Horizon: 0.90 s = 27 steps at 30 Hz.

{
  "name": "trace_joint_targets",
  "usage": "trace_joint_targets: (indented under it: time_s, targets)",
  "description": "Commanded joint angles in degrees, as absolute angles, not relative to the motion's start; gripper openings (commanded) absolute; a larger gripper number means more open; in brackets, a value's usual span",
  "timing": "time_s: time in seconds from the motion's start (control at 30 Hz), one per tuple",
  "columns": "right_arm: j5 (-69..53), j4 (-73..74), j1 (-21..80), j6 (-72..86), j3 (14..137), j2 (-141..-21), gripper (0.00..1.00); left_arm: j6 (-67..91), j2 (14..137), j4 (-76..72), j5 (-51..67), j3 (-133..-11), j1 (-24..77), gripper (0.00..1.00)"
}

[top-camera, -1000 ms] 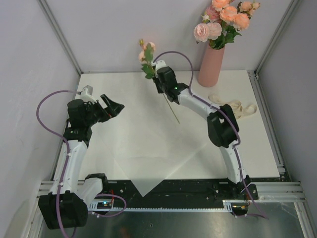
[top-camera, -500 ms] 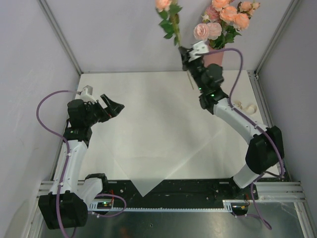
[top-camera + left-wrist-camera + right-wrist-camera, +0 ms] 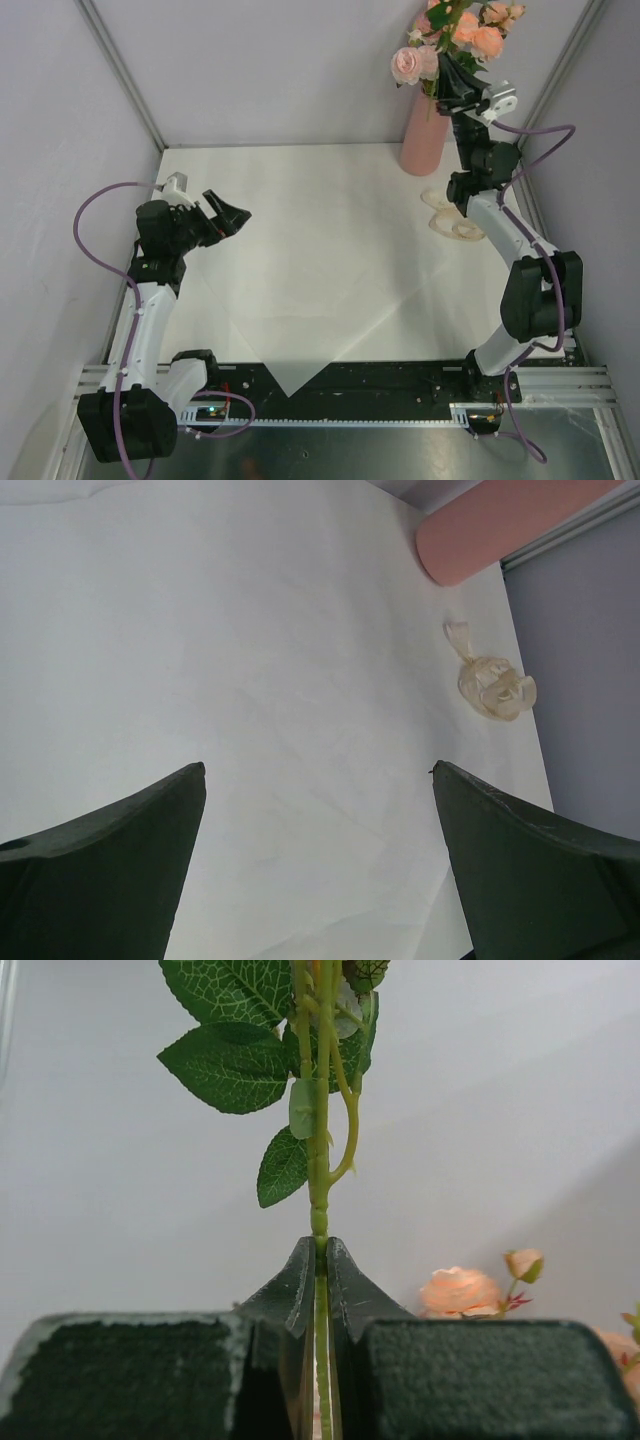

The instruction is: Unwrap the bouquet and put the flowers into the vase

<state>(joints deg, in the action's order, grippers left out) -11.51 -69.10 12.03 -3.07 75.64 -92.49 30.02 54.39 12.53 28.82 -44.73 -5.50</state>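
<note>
top external view: the right hand (image 3: 457, 88) stands high at the back right corner. the mouth of the vase (image 3: 424, 140) is just beside it, at about 7 o'clock. flowers (image 3: 470, 35) already in the vase crowd around the hand, so what it holds cannot be made out here. the left hand (image 3: 226, 214) hangs wide and empty, well apart at 8 o'clock; the right arm is plainly the nearer. the opened white paper (image 3: 300, 300) lies flat on the tabletop (image 3: 420, 335), with a cream ribbon (image 3: 455, 222) near the vase foot.

left wrist view: both fingers (image 3: 100, 880) are spread wide with nothing between them. the vase is at 1 o'clock, the ribbon just below it.

right wrist view: the jaws are pinched narrow on a thin green stem (image 3: 320, 1160). its long axis runs 12 to 6 o'clock, leaves uppermost. judgement: the lower stem end must come over the vase mouth and go down along this axis.
</note>
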Motion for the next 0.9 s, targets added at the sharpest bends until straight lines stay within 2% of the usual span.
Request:
trace_joint_targets:
  time_s: [0.0, 0.53, 0.87]
  targets:
    - [-11.77, -80.6, 8.43, 1.43, 79.63, -96.16, 0.0, 30.41, 53.76, 10.93, 30.27, -44.54, -6.01, 1.0]
    - [-13.1, -81.15, 4.3, 2.2, 99.25, -111.43, 0.0, 30.94, 53.39, 10.42, 31.23, -44.46, -6.09, 1.0]
    - [-12.43, -78.64, 3.39, 0.68, 101.59, -116.88, 0.0, 31.2, 53.65, 9.89, 31.73, -44.3, -6.29, 1.0]
